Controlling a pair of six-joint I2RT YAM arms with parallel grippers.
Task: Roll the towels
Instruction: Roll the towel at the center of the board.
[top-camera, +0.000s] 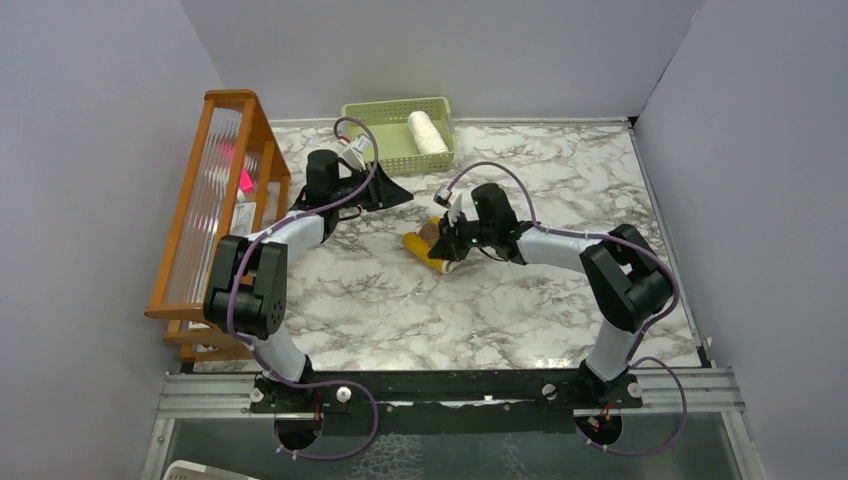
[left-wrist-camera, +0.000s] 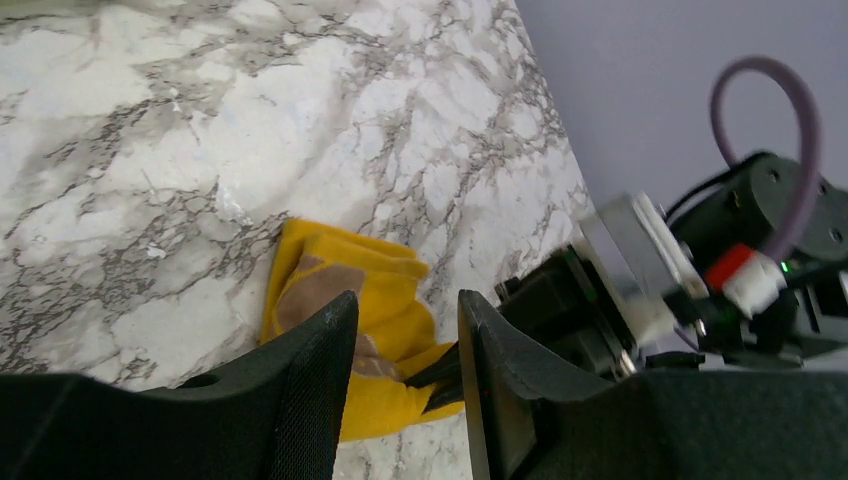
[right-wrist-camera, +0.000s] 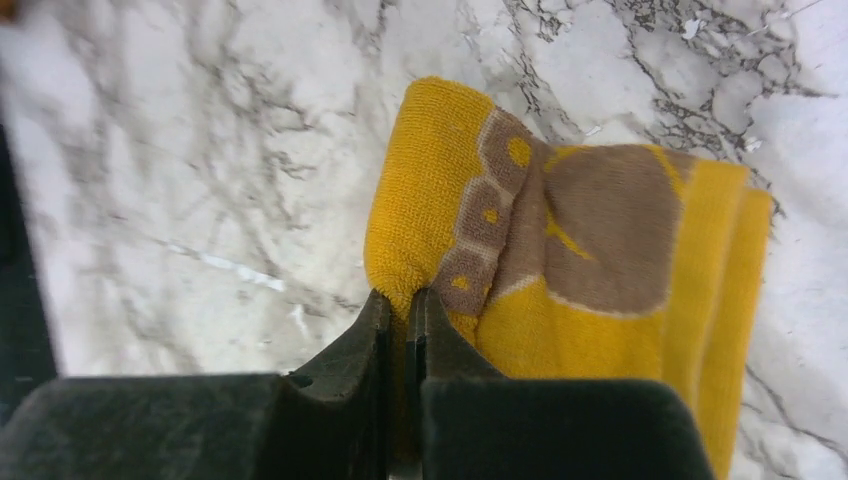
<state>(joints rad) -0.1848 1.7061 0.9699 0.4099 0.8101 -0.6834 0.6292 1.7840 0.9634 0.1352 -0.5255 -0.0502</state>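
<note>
**A:** What's at the far left?

**B:** An orange-brown wooden rack (top-camera: 215, 200) with a ribbed clear panel. It carries a pink mark and a white tag, both too small to read.

**A:** And next to it?

**B:** The left tool (top-camera: 388, 190) sits just in front of the pale green perforated plastic basket (top-camera: 395, 104). In its wrist view the black fingers (left-wrist-camera: 315, 380) stand a narrow gap apart with nothing between them, and they point toward the yellow cloth.

**A:** What's in the basket?

**B:** The cream-white towel (top-camera: 427, 131), rolled into a short fat cylinder, lies at the basket's right side.

**A:** Where's the other towel?

**B:** The mustard-yellow towel (top-camera: 430, 248) lies bunched on the grey-veined white marble tabletop (top-camera: 400, 310), mid-table and nearer than the basket. It has a brown panel and a scalloped brown border with yellow dots (right-wrist-camera: 600, 230). No brand shows.

**A:** And on the right?

**B:** The right tool (right-wrist-camera: 403, 300) is pinched closed on that towel's folded yellow edge, with cloth squeezed between its fingers.
</note>
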